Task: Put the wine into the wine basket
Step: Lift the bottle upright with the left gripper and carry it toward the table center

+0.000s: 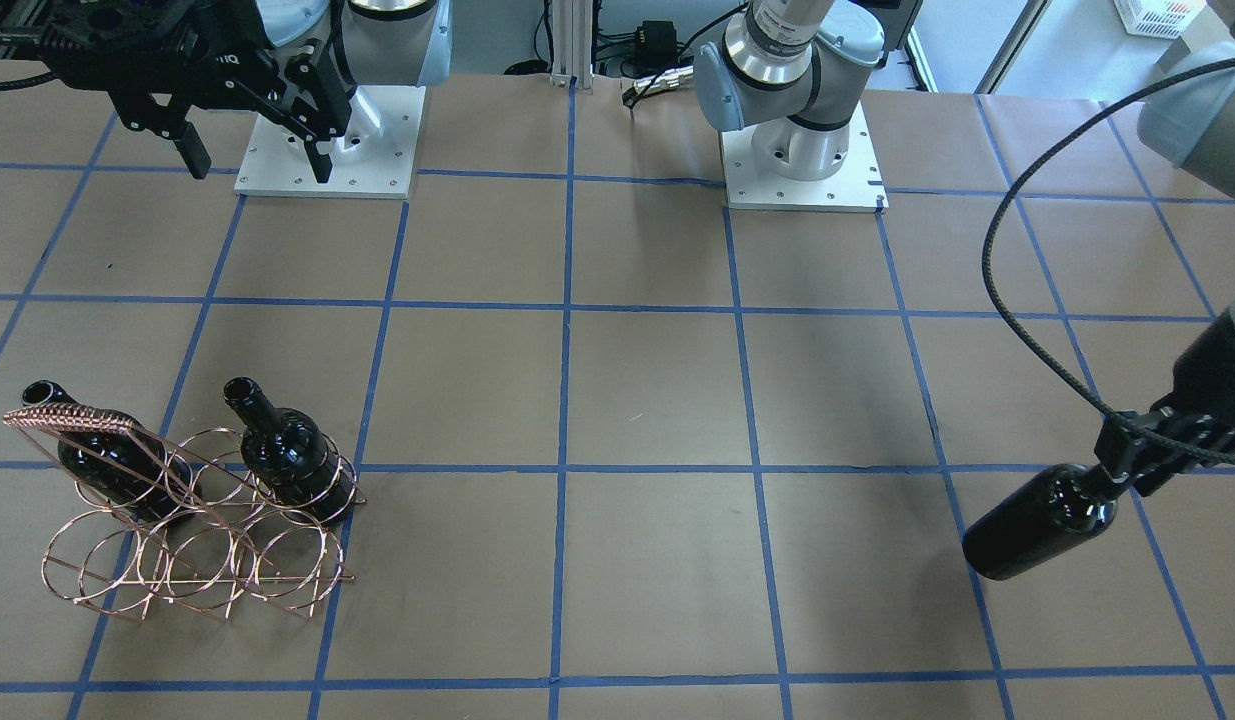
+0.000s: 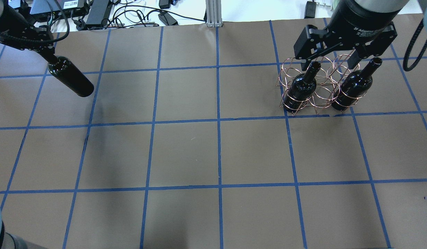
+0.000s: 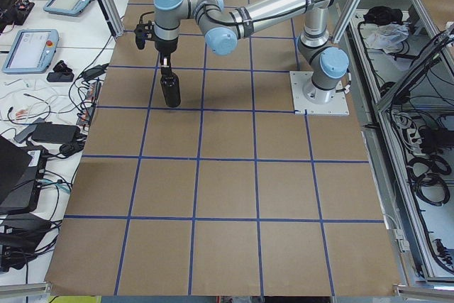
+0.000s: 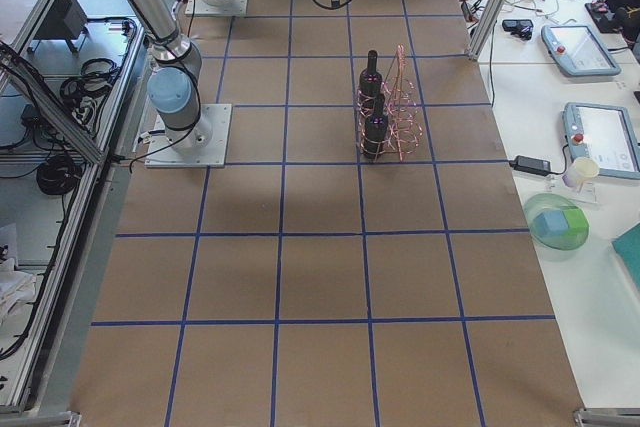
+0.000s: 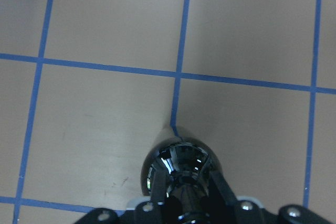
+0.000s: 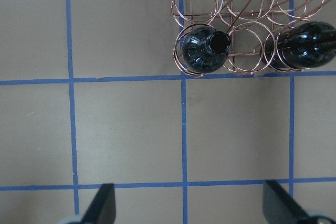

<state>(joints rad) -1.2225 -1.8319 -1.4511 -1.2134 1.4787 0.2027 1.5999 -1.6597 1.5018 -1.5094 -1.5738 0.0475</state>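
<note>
Slippage worries us: our left tool [image 1: 1127, 468] clamps the wine bottle [image 1: 1037, 522] by its glossy neck, well apart from the wine basket [image 1: 192, 565]; our right tool [image 2: 330, 65] gapes empty.

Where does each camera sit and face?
Front-facing: across the table, facing the robot; right arm upper left, wine basket lower left.
Overhead: behind the robot, looking down; left arm holds the wine.
Exterior left: table's left end; left arm near.
Exterior right: right end; right arm near.
Left wrist: down the wine; jaws clamp its neck.
Right wrist: straight down on wine basket; open jaws.
Shared: overhead and right wrist show two racked bottles.
</note>
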